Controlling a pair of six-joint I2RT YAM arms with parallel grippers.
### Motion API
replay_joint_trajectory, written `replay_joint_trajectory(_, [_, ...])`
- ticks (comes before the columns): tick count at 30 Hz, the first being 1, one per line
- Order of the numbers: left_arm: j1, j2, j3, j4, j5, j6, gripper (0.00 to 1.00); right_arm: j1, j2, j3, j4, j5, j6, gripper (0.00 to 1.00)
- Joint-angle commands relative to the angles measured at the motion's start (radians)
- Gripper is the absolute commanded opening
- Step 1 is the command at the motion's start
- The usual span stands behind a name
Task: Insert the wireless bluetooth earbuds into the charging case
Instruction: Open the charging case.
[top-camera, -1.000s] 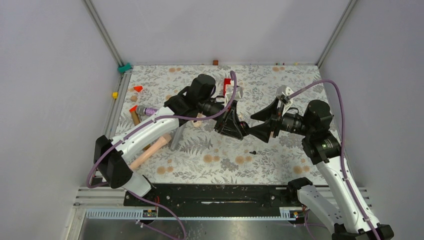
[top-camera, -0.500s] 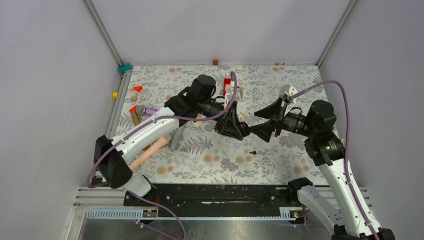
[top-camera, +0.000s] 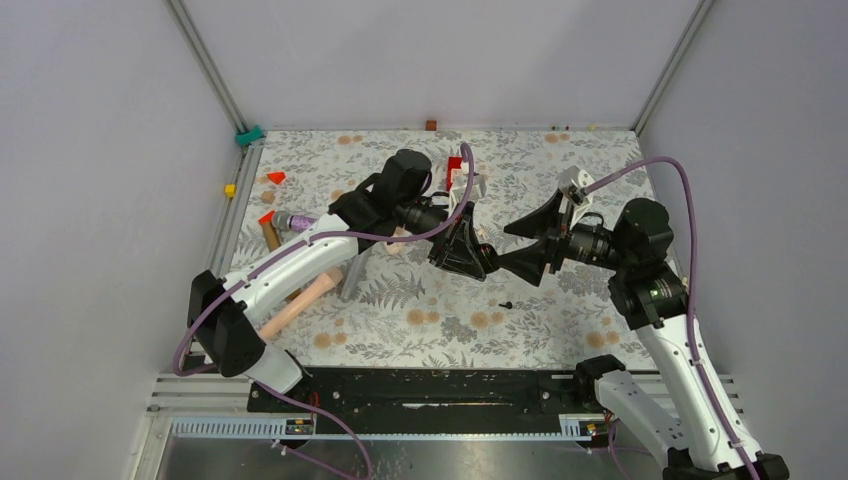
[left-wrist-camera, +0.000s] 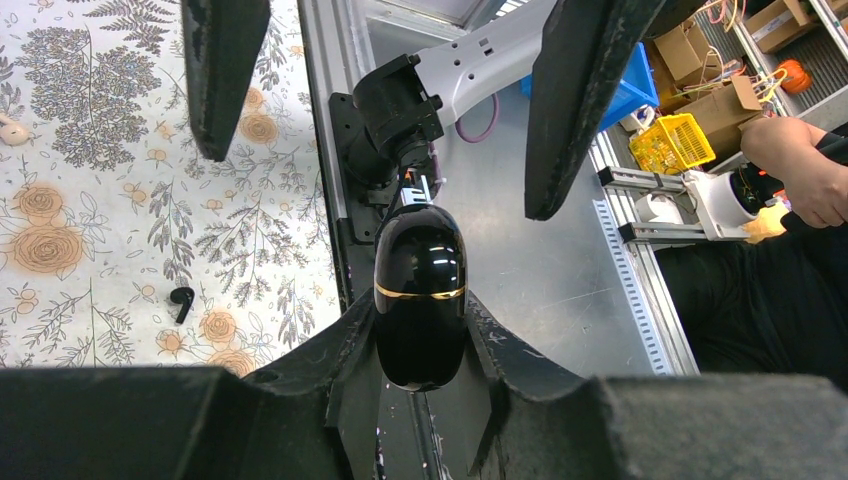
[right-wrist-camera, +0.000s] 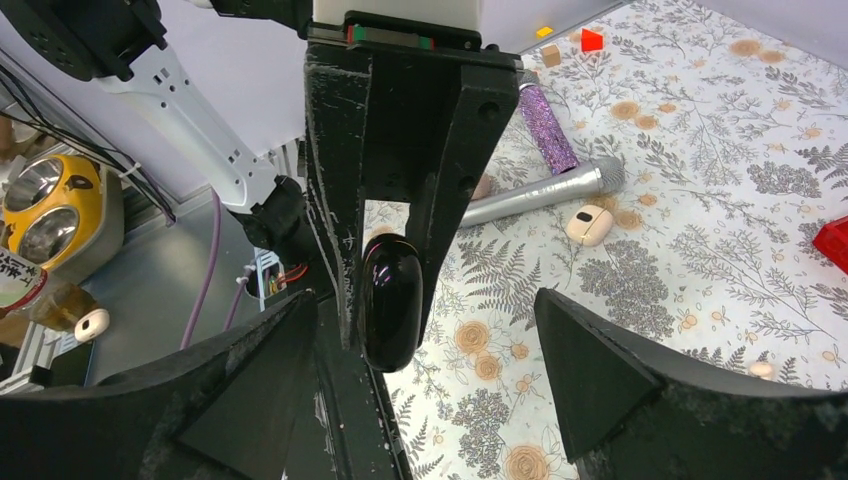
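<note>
My left gripper (left-wrist-camera: 420, 335) is shut on the charging case (left-wrist-camera: 420, 285), a glossy black pebble with a gold seam that sticks out past the fingertips. It is held above the middle of the floral table. The case (right-wrist-camera: 390, 300) also shows in the right wrist view, clamped between the left fingers. My right gripper (top-camera: 520, 245) faces it from the right, open wide, its fingers (left-wrist-camera: 580, 100) standing apart on either side of the case without touching it. One tiny black earbud (top-camera: 506, 303) lies on the cloth just in front of the grippers, also seen from the left wrist (left-wrist-camera: 182, 302).
A silver microphone (right-wrist-camera: 545, 192) and a purple glitter tube (right-wrist-camera: 545, 130) lie left of centre. A red box (top-camera: 455, 168) stands behind the left gripper. A pink cylinder (top-camera: 297, 305) lies by the left arm. Small red blocks (top-camera: 276, 177) sit at the far left.
The right gripper's jaws have spread wider and it has risen slightly. The left gripper with the case has stayed still.
</note>
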Motion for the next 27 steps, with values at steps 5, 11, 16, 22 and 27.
replay_joint_trajectory(5, [-0.004, -0.025, 0.021, 0.016, 0.047, 0.010, 0.00, 0.006, 0.031, -0.010, 0.060, 0.028, 0.009, 0.88])
replay_joint_trajectory(11, [-0.003, -0.027, 0.028, 0.004, 0.038, 0.020, 0.00, 0.017, 0.049, -0.010, 0.051, 0.033, -0.001, 0.88])
replay_joint_trajectory(16, [-0.004, -0.029, 0.029, -0.008, 0.045, 0.040, 0.00, 0.026, 0.054, -0.008, 0.040, 0.025, -0.013, 0.89])
replay_joint_trajectory(22, [-0.004, -0.028, 0.033, -0.012, 0.045, 0.046, 0.00, 0.035, 0.060, -0.006, 0.024, 0.001, -0.031, 0.89])
replay_joint_trajectory(27, [-0.003, -0.027, 0.034, -0.016, 0.050, 0.054, 0.00, 0.044, 0.063, -0.003, 0.002, -0.008, -0.054, 0.89])
